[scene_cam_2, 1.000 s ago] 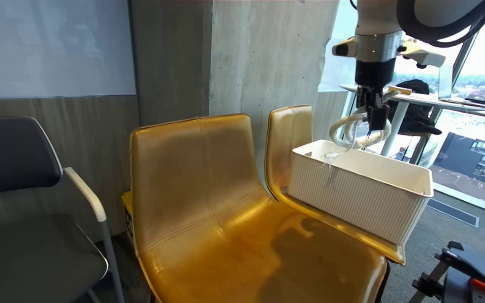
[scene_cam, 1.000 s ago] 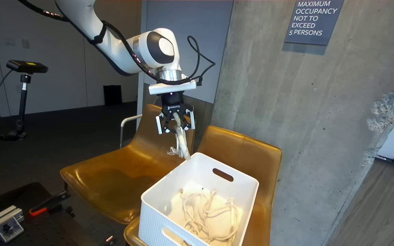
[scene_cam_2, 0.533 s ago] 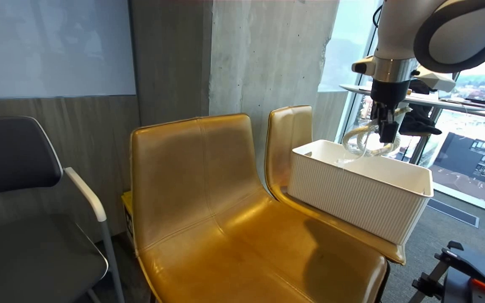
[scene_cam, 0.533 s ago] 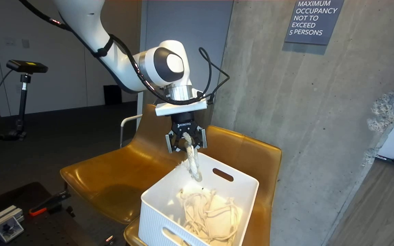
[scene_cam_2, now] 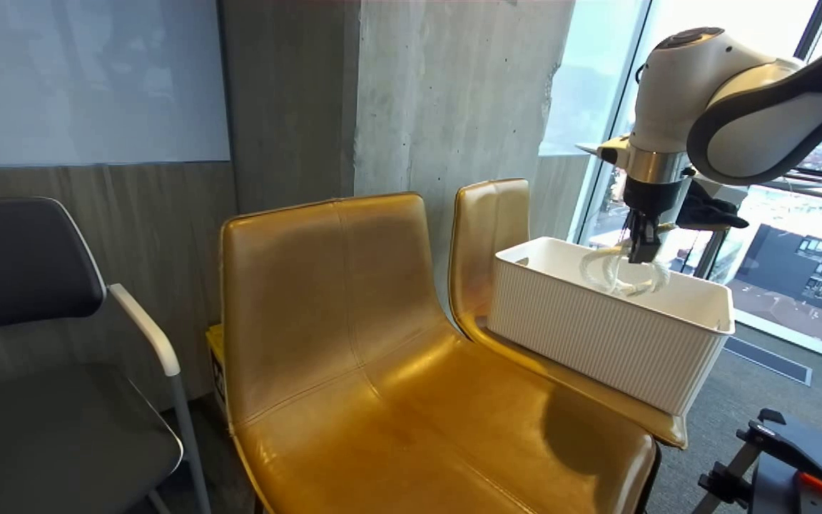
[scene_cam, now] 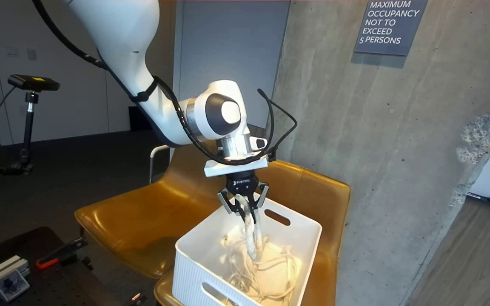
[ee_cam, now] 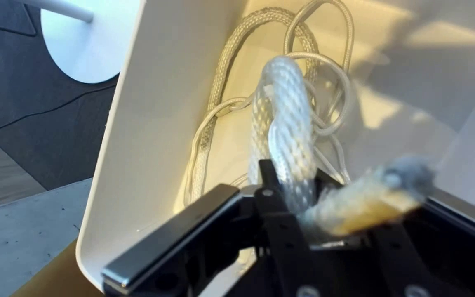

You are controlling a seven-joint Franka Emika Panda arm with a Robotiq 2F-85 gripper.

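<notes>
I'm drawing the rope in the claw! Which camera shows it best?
The wrist view: the rope looks biggest there, showing its weave, though one end is blurry. In both exterior views it's smaller: in an exterior view it hangs from the claw; in an exterior view its loops show, partly behind the claw.

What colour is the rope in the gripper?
The rope is white, with a braided weave; it shows best in the wrist view.

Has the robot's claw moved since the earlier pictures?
Yes. Judged against the white bin, which stays put in both exterior views, the claw has come down, and the rope it holds now dips inside.
</notes>
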